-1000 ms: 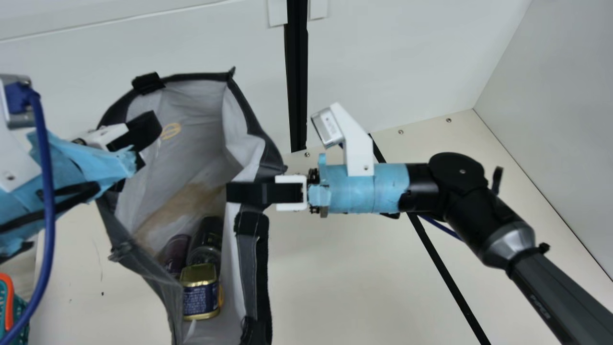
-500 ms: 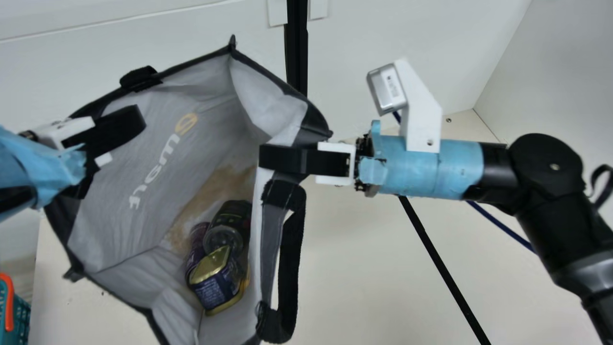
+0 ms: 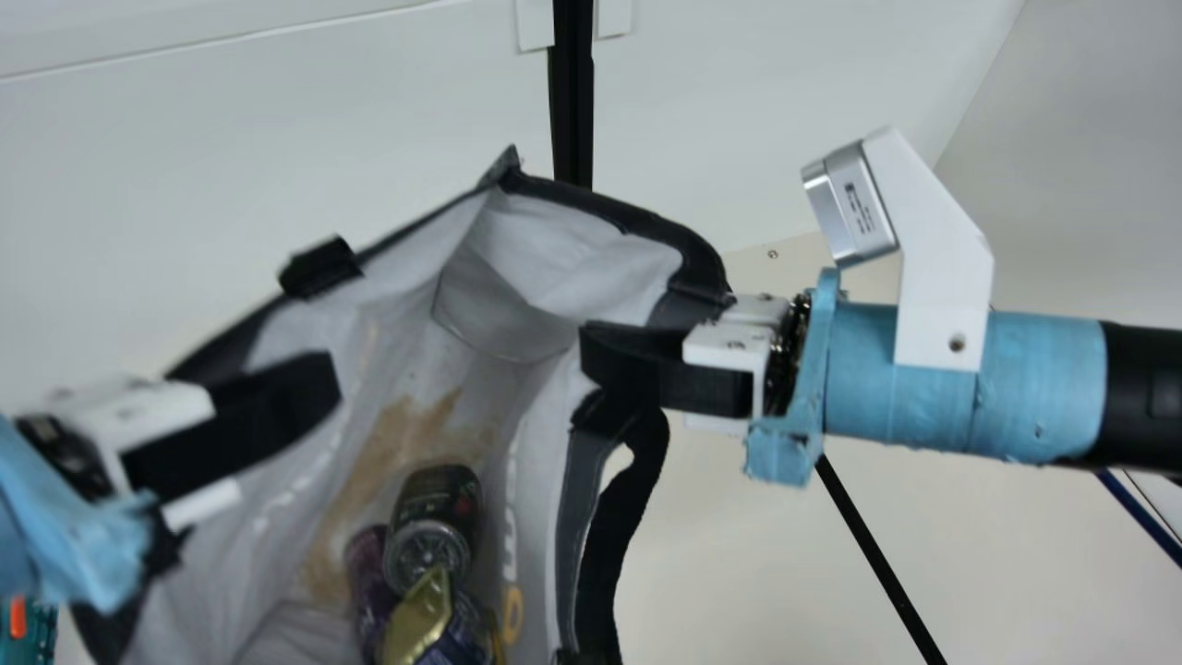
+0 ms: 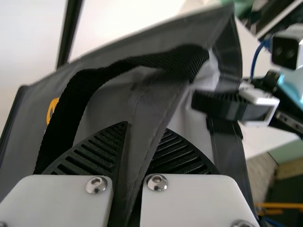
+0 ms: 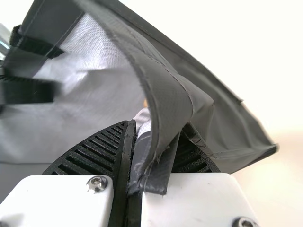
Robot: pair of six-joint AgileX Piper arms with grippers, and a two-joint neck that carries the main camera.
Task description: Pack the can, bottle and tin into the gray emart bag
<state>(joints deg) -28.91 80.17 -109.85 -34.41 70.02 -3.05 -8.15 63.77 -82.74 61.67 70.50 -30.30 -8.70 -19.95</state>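
The left gripper (image 3: 321,383) and right gripper (image 3: 598,358) are pinching the gray emart bag (image 3: 554,254). Inside, can (image 3: 439,508), bottle (image 3: 367,577) and tin (image 3: 417,628) are lying together (rather snugly).

The bag (image 3: 591,277) is above the left part of the bench (image 3: 739,554), before the wall (image 3: 277,185) — left gripper (image 3: 309,397) at its left rim, right gripper (image 3: 605,365) at its right; a handle (image 3: 637,526) hangs outside the right rim, nearer than the right gripper. Inside, toward the bag's near end, lie one container (image 3: 434,517) and, just beside it on the left, a second (image 3: 369,582); the tin (image 3: 420,619) is before them, overlapping both in view. A strip (image 3: 882,563) runs along the bench right of the bag; a basket (image 3: 37,637) is past the bench's left edge — toward its near corner.
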